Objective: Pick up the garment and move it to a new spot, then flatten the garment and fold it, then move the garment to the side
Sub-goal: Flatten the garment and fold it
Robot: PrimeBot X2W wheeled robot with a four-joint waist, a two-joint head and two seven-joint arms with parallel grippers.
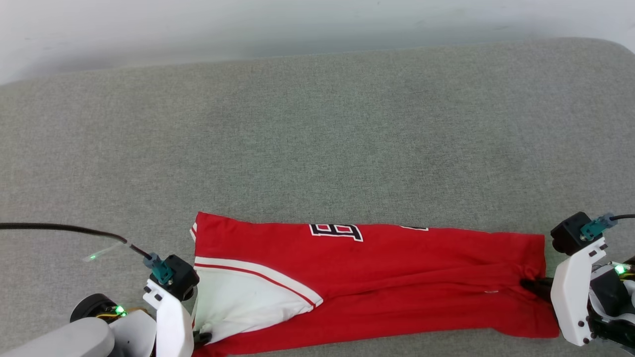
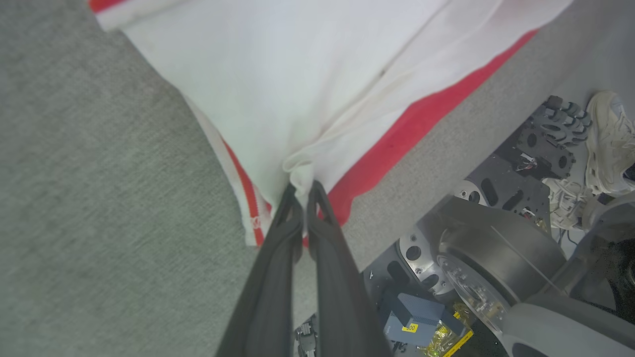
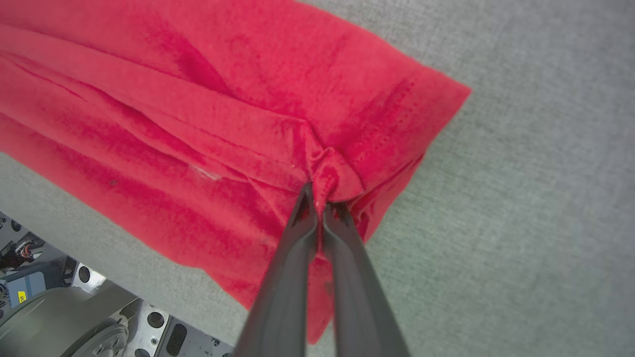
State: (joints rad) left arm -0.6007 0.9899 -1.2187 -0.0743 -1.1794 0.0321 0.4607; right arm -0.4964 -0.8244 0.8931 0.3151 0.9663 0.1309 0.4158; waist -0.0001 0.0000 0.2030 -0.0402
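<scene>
Left gripper (image 2: 302,189) and right gripper (image 3: 317,194) pinch the garment (image 1: 397,277) (lengthwise left-right, sleeve (image 1: 238,292) left).

The folded jersey-style cloth garment (image 1: 397,277) is bright red over its body, with a white sleeve panel (image 1: 238,297) trimmed by a thin red stripe between white bands, and a partial black print (image 1: 336,230) outlined in white with red showing inside the letter. The flat fabric-covered desk (image 1: 317,124) is a mottled, heathered grey. The long slim fingers (image 2: 270,292) of the left gripper (image 2: 302,187) and the fingers (image 3: 283,292) of the right gripper (image 3: 317,198) are dark charcoal, below white wrist shells (image 1: 168,317) with teal plugs (image 1: 161,270) and green lights (image 1: 119,310).
</scene>
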